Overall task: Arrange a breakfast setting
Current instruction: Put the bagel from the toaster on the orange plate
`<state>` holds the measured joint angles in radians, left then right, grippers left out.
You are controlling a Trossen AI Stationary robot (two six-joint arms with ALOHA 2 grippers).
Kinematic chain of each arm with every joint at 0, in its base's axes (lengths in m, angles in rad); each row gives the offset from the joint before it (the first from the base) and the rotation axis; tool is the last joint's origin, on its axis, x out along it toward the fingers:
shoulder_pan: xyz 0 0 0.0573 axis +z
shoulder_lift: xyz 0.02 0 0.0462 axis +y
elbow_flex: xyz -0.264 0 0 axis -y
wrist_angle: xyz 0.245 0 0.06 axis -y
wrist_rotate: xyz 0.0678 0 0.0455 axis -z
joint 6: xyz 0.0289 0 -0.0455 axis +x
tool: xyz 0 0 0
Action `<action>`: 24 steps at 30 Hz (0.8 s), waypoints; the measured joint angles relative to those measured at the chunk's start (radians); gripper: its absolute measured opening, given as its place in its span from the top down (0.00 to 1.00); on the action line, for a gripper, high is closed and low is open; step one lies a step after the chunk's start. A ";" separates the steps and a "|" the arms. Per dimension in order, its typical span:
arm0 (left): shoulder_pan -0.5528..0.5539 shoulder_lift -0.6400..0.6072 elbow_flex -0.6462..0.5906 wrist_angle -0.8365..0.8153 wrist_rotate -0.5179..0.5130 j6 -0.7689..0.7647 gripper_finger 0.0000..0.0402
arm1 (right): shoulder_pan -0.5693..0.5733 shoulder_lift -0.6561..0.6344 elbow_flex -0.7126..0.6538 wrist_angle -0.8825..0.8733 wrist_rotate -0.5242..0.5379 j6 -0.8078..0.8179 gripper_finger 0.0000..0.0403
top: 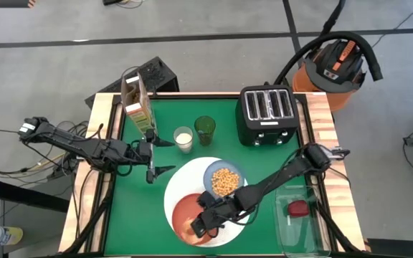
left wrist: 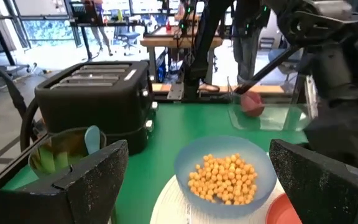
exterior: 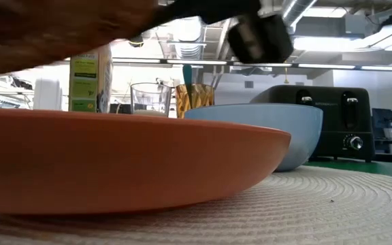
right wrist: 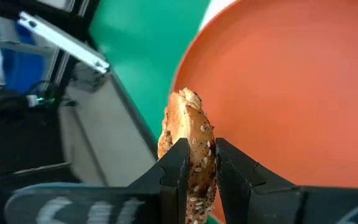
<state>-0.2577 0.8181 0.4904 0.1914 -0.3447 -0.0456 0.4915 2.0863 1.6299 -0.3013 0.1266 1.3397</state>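
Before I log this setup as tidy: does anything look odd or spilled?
Nothing spilled. The only unsettled item is a seeded bread slice, held on edge by the right gripper above the orange-red plate.

High cam looks straight down on the whole desk, while the low one sits right at desk level, so close that the orange plate fills the lower left of the frame. Left wrist cam faces across toward the toaster and blue bowl, both also seen from above and in the low view. Right wrist cam is tight over that same orange plate.

bowl and small plate on round placemat.
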 joint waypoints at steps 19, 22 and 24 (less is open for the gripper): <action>0.000 0.001 0.000 -0.023 -0.002 0.000 0.06 | -0.007 0.019 0.000 -0.061 -0.015 -0.012 0.78; 0.000 0.001 0.000 -0.022 -0.002 0.000 0.06 | -0.007 0.032 -0.002 -0.064 -0.016 -0.007 0.78; 0.000 0.001 0.000 -0.022 -0.002 0.000 0.06 | -0.007 0.033 -0.003 -0.062 -0.016 -0.008 0.78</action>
<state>-0.2577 0.8188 0.4904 0.1692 -0.3462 -0.0456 0.4843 2.1189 1.6271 -0.3629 0.1104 1.3318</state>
